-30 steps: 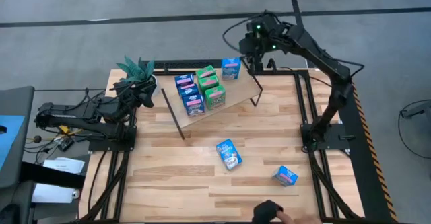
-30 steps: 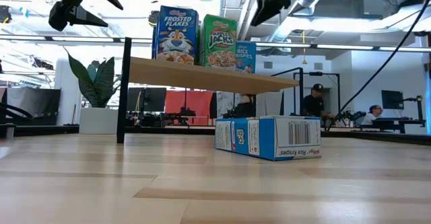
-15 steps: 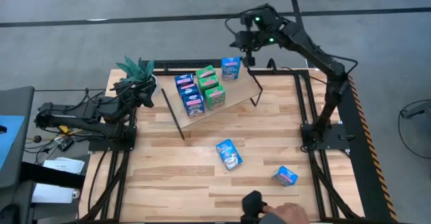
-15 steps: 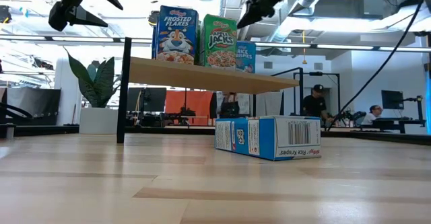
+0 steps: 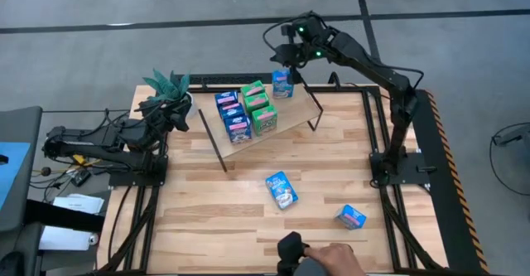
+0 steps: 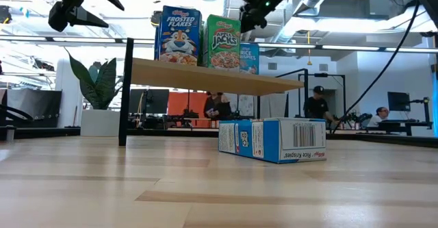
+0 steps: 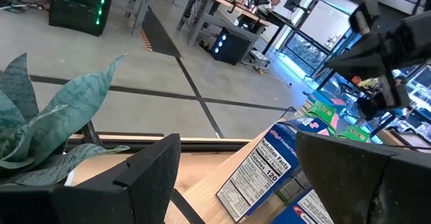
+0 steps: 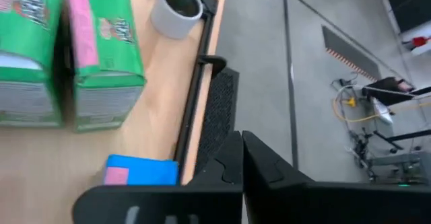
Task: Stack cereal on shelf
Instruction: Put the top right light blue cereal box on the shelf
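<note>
The shelf (image 5: pixel 263 120) stands at the table's far middle, with several cereal boxes upright on its board. They are blue (image 5: pixel 237 128) and green (image 5: pixel 264 119), and one small blue box (image 5: pixel 283 83) stands at the far right end. Two more blue boxes (image 5: pixel 281 190) (image 5: pixel 351 218) lie flat on the table. My right gripper (image 5: pixel 284 59) is shut. It hangs just beyond and above the small blue box (image 8: pixel 140 170), pointing slantwise down, and a gap shows above the box in the low view (image 6: pixel 245 21). My left gripper (image 7: pixel 236 183) waits open at the table's left.
A green plant (image 5: pixel 168 87) in a white pot (image 8: pixel 176 9) stands at the far left corner, beside my left gripper. A person's bare hand reaches over the table's near edge. A blue box lies on the tabletop (image 5: pixel 207 218) between shelf and near edge.
My right gripper has moved toward the table's left, from beyond the shelf's right end to above the small blue box, sinking a little and tipping further down. The boxes have not moved. The person's hand has slid left along the near edge.
</note>
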You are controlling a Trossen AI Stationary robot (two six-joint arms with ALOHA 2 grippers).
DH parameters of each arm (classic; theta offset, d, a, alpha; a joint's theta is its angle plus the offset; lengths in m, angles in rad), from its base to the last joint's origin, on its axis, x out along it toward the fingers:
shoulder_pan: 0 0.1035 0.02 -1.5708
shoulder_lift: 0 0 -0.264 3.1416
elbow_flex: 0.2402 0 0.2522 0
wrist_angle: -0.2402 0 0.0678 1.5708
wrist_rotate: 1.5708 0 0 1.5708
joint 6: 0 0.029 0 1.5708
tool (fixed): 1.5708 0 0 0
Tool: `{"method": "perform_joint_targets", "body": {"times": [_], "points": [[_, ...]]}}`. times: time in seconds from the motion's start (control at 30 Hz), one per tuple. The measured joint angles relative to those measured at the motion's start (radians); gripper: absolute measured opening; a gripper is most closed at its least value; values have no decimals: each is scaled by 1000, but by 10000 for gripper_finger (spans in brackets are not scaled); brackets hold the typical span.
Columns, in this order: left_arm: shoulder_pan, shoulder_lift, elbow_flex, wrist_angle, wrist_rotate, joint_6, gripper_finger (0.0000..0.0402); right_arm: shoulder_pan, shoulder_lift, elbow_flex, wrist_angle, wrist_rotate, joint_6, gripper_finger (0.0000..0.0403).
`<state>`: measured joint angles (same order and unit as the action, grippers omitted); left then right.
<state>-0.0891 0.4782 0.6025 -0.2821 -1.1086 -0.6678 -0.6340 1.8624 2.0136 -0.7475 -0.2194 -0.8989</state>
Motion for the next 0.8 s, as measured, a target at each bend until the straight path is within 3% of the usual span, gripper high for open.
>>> {"method": "perform_joint_targets", "body": {"times": [0.8], "points": [[0,0,0,-2,-3,1,283,10,46,1,-87,33,-2,18]]}}
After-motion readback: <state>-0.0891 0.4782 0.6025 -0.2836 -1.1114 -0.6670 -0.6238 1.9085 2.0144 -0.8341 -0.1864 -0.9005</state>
